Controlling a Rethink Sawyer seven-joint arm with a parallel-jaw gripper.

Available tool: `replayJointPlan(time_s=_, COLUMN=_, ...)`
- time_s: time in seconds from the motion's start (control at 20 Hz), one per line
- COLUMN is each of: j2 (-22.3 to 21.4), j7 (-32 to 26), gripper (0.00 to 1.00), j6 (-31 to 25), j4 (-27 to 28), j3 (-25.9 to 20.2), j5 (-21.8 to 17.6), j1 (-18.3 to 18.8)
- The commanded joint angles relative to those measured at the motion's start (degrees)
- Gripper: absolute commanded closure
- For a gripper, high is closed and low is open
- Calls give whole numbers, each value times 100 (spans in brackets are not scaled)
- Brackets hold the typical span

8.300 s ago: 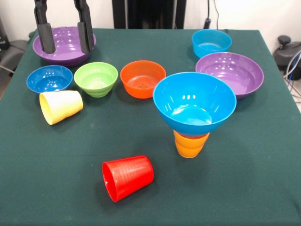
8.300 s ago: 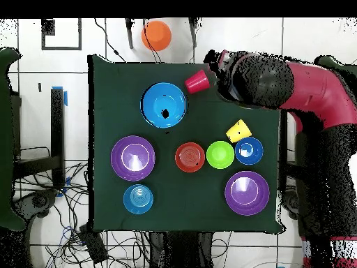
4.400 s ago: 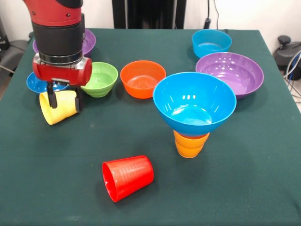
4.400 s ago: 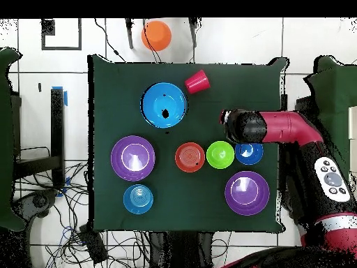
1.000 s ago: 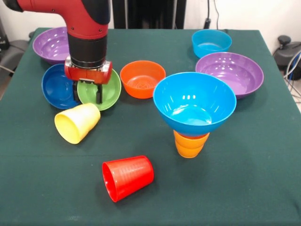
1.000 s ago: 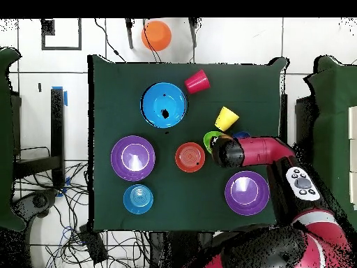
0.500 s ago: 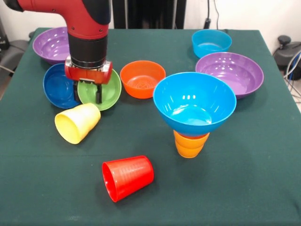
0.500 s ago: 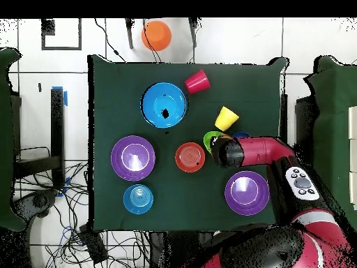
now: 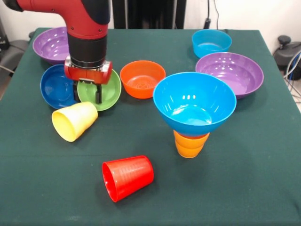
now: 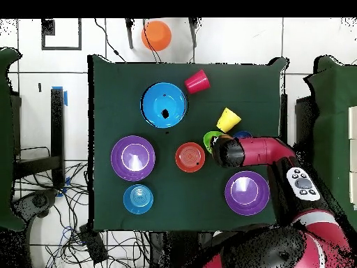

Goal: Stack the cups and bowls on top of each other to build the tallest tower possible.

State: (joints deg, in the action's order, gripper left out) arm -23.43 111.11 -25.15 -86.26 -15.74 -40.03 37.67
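My gripper (image 9: 87, 92) is low over the left part of the green bowl (image 9: 108, 89), fingers apart, nothing gripped. The green bowl and the dark blue bowl (image 9: 55, 87) beside it are tipped up toward the camera. The yellow cup (image 9: 74, 121) lies on its side just in front of them. The red cup (image 9: 128, 177) lies on its side near the front. The tower is the large blue bowl (image 9: 194, 102) on the upright orange cup (image 9: 189, 143). In the overhead view the arm's end (image 10: 222, 151) hides most of the green bowl.
The orange bowl (image 9: 142, 77) sits right of the gripper. A purple bowl (image 9: 49, 44) is at the back left, another (image 9: 230, 73) at the right, with the cyan bowl (image 9: 211, 42) behind it. An orange object (image 10: 157, 33) lies off the table.
Since the first pictures the yellow cup has moved a little to the right and toward the front. The dark blue bowl has shifted slightly right. The gripper has come down.
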Motion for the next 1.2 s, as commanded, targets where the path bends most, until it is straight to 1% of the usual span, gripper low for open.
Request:
replayJointPlan(time_s=0.05, j2=483, j7=-514, gripper=100, j6=37, j4=305, j3=-300, j5=-154, j1=231)
replayJointPlan(time_s=0.2, j2=271, j7=-668, gripper=100, j6=-123, j4=181, j3=-383, j5=-52, j1=325)
replayJointPlan(time_s=0.3, j2=-26, j7=-879, gripper=100, j6=-406, j4=-49, j3=-543, j5=141, j1=493)
replayJointPlan(time_s=0.35, j2=-366, j7=-1015, gripper=100, j6=-601, j4=-250, j3=-617, j5=257, j1=566)
replayJointPlan(time_s=0.45, j2=-768, j7=-1110, gripper=100, j6=-871, j4=-384, j3=-644, j5=369, j1=565)
replayJointPlan(time_s=0.55, j2=-982, j7=-1148, gripper=100, j6=-1083, j4=-409, j3=-682, j5=449, j1=549)
replayJointPlan(time_s=0.85, j2=-1298, j7=-1240, gripper=100, j6=-1632, j4=-338, j3=-856, j5=685, j1=525)
replayJointPlan(time_s=1.0, j2=-1400, j7=-1237, gripper=100, j6=-1765, j4=-352, j3=-954, j5=758, j1=550)
replayJointPlan(time_s=1.2, j2=-1578, j7=-1259, gripper=100, j6=-2034, j4=-297, j3=-971, j5=802, j1=485)
